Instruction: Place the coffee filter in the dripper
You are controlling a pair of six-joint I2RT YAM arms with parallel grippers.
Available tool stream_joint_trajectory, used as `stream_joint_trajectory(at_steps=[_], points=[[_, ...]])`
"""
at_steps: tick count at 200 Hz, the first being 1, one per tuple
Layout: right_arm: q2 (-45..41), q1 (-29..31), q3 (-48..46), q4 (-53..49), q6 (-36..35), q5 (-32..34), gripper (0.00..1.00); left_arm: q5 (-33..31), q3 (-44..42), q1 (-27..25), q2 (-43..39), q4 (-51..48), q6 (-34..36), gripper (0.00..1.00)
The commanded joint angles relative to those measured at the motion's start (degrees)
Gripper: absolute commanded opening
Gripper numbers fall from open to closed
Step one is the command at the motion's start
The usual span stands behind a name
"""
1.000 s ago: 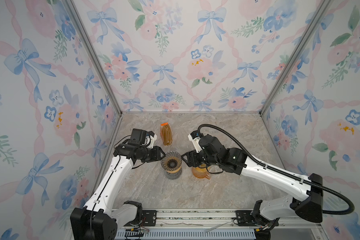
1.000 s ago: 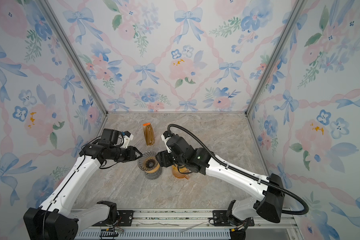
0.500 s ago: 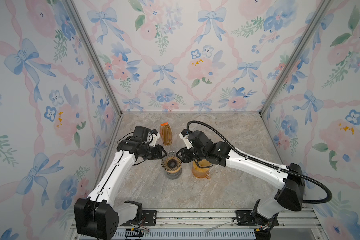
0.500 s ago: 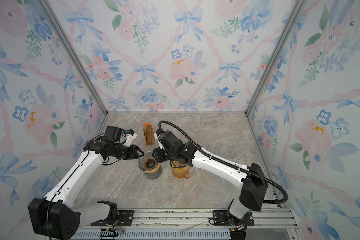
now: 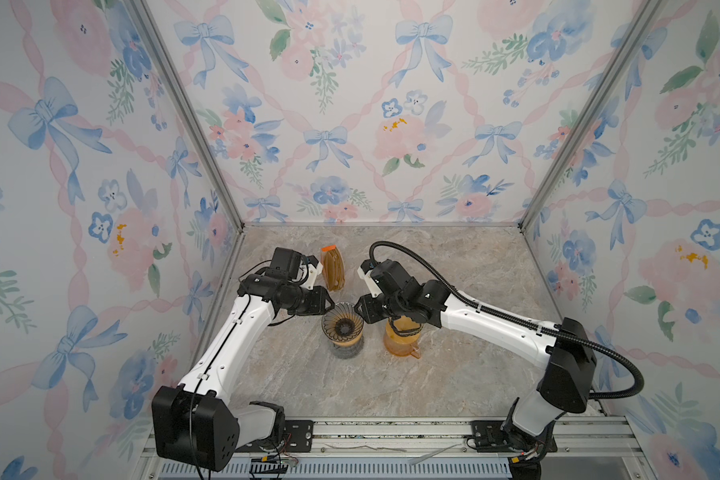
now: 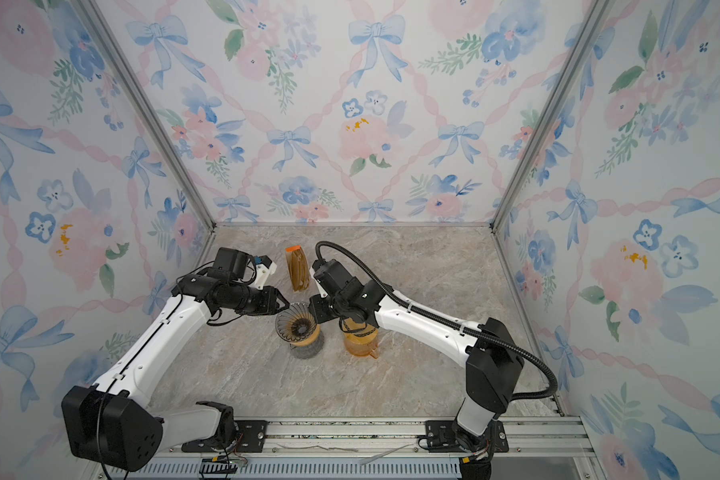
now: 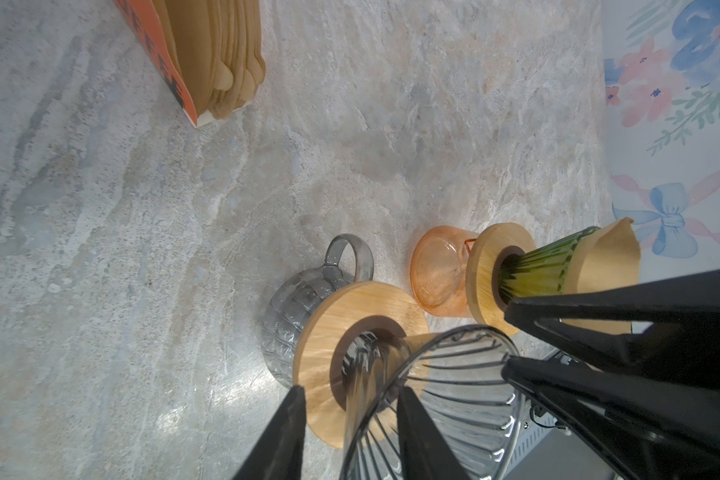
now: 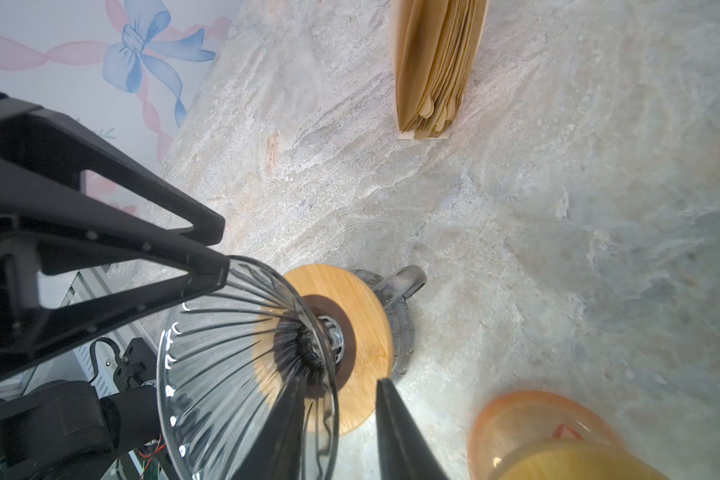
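Observation:
A clear ribbed glass dripper (image 5: pixel 342 326) (image 6: pixel 296 326) sits on a wooden collar (image 7: pixel 333 316) on top of a grey glass carafe (image 7: pixel 292 316). It holds no filter. Brown coffee filters (image 5: pixel 333 270) (image 8: pixel 437 66) stand in an orange-backed pack behind it. My left gripper (image 5: pixel 328 306) (image 7: pixel 350 390) is at the dripper's left rim, open, with one finger on each side of the glass wall. On the right rim my right gripper (image 5: pixel 360 311) (image 8: pixel 339 382) straddles the wall the same way, also open. Neither gripper holds a filter.
An orange carafe (image 5: pixel 400 345) (image 7: pixel 437 270) stands just right of the dripper, under my right arm. It carries a green dripper (image 7: pixel 533 266) with a brown filter (image 7: pixel 607 257) in it. Floral walls close in the left, back and right sides.
My right gripper has come down at the dripper's right rim, and its jaws have narrowed. My left gripper has edged forward onto the left rim.

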Motion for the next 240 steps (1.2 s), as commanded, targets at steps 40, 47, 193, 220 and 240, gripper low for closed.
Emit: stream_joint_trajectory(at_steps=[40,47,193,220,240], points=[[1.2,-0.6,1.8,-0.5,-0.1,-0.2,0.27,-0.9,1.9,-0.9,1.2,0.1,0.5,0.38],[1.2,-0.7,1.7,-0.6,-0.1,-0.2,0.27,-1.0,1.9,-0.9,1.3,0.1,0.4,0.38],[1.0,-1.6,0.7,0.0,0.2,-0.1,0.23,-2.0,4.0,-2.0,3.6,0.6,-0.1,0.38],[1.3,-2.2,0.2,0.6,0.5,-1.0,0.22,-2.3,3.9,-2.4,3.8,0.6,-0.2,0.38],[1.3,-2.8,-0.4,1.7,1.2,-3.4,0.21,-2.5,3.8,-2.5,3.8,0.6,-0.2,0.37]])
